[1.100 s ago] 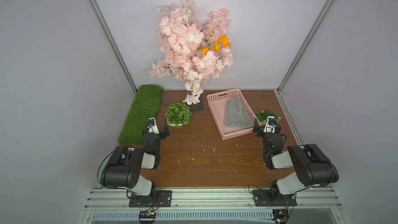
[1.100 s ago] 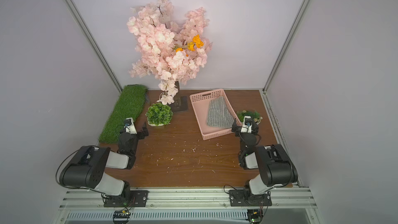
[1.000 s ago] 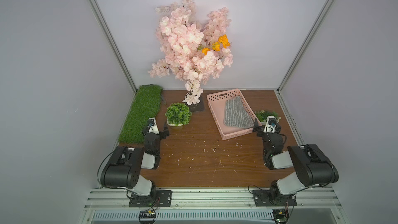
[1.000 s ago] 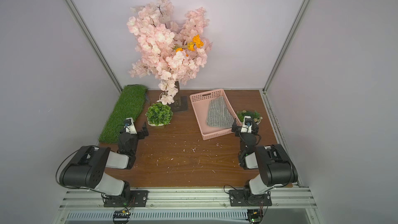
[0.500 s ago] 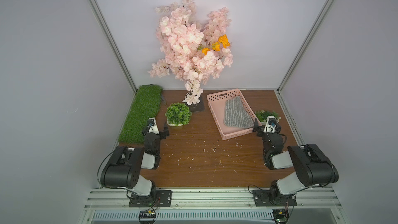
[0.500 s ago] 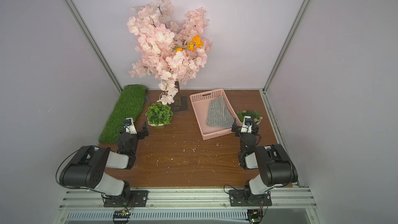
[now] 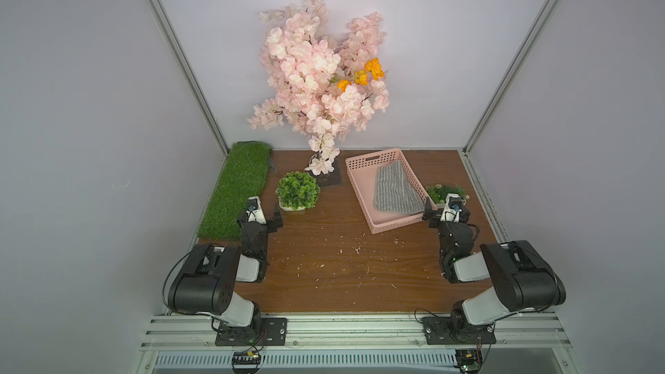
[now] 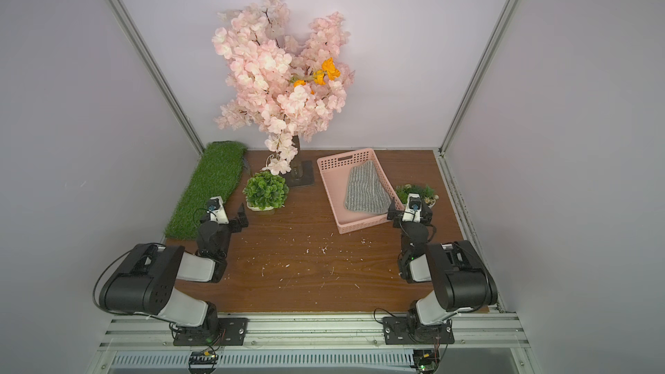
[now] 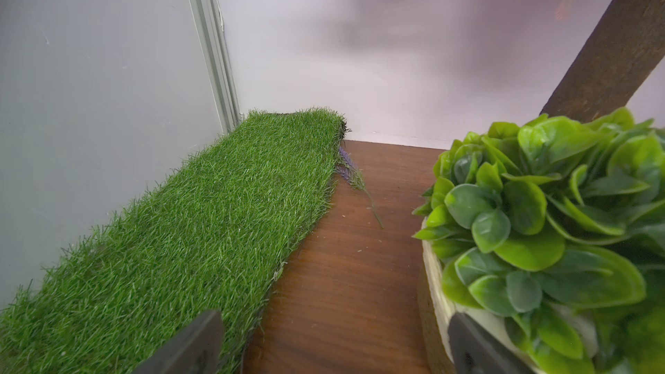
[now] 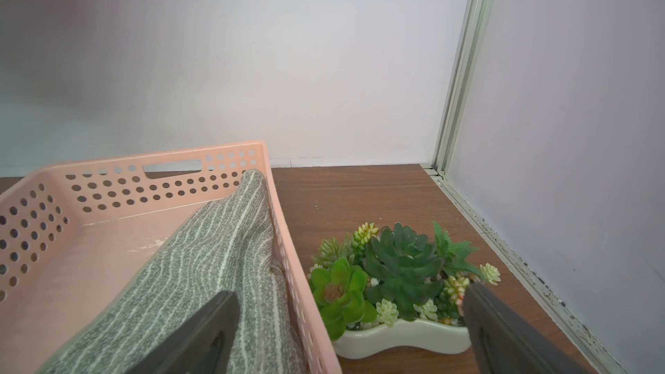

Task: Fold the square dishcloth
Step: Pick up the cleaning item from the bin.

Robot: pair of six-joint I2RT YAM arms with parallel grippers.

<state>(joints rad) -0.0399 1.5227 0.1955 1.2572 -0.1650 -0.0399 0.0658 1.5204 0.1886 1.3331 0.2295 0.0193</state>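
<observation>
The square dishcloth (image 7: 396,188) (image 8: 365,188) is grey with thin whitish stripes. It lies rumpled in the pink basket (image 7: 362,194) (image 8: 333,192) at the back right, and one edge rides up the basket's right wall (image 10: 284,246). In the right wrist view the dishcloth (image 10: 216,264) fills the near part of the basket. My right gripper (image 7: 446,210) (image 10: 349,293) hovers open at the basket's near right corner, one finger over the cloth and one over the succulents, holding nothing. My left gripper (image 7: 264,213) (image 9: 333,322) stands open and empty far to the left, between the grass mat and the leafy plant.
A green grass mat (image 7: 241,188) runs along the left wall. A leafy potted plant (image 7: 298,190) and a tall pink blossom tree (image 7: 320,77) stand at the back centre. A white succulent planter (image 10: 396,282) sits right of the basket, close to the right wall. White crumbs dot the wooden table (image 7: 342,264).
</observation>
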